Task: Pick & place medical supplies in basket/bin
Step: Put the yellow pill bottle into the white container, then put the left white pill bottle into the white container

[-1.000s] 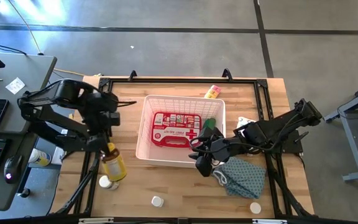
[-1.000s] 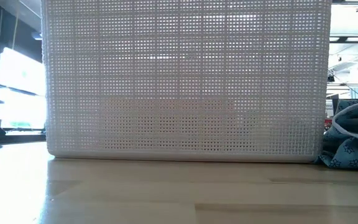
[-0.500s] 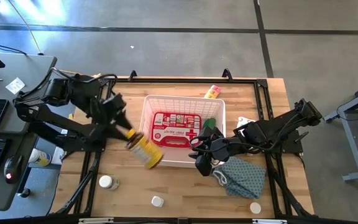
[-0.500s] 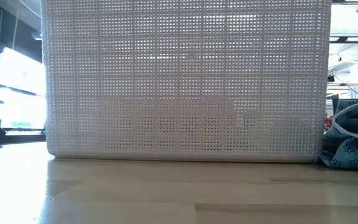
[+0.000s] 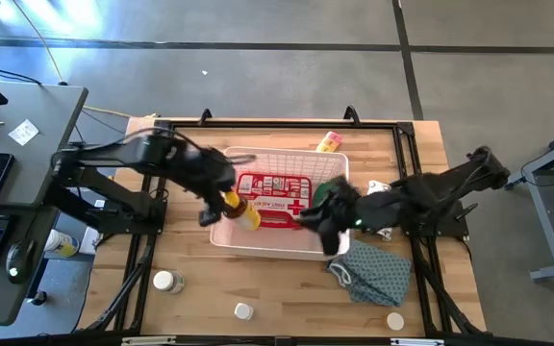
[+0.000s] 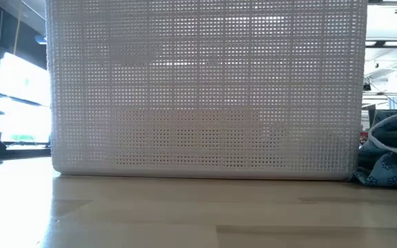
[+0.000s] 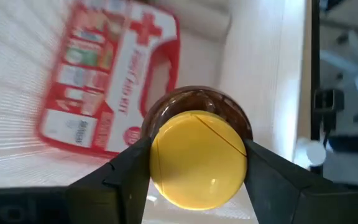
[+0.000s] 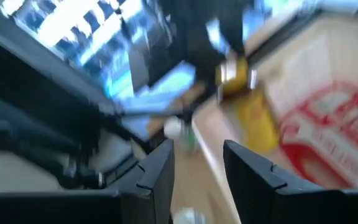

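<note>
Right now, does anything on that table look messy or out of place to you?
Mostly no. A crumpled blue cloth lies bunched beside the white basket, unlike the neat supplies. The amber bottle is tilted over the basket's edge, but the left gripper is holding it there.

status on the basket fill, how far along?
Done: red first-aid case lies in the white basket. In hand: left tool grips a yellow-capped amber bottle over the basket's left edge. Left: two white-capped bottles and blue cloth on the table.
</note>
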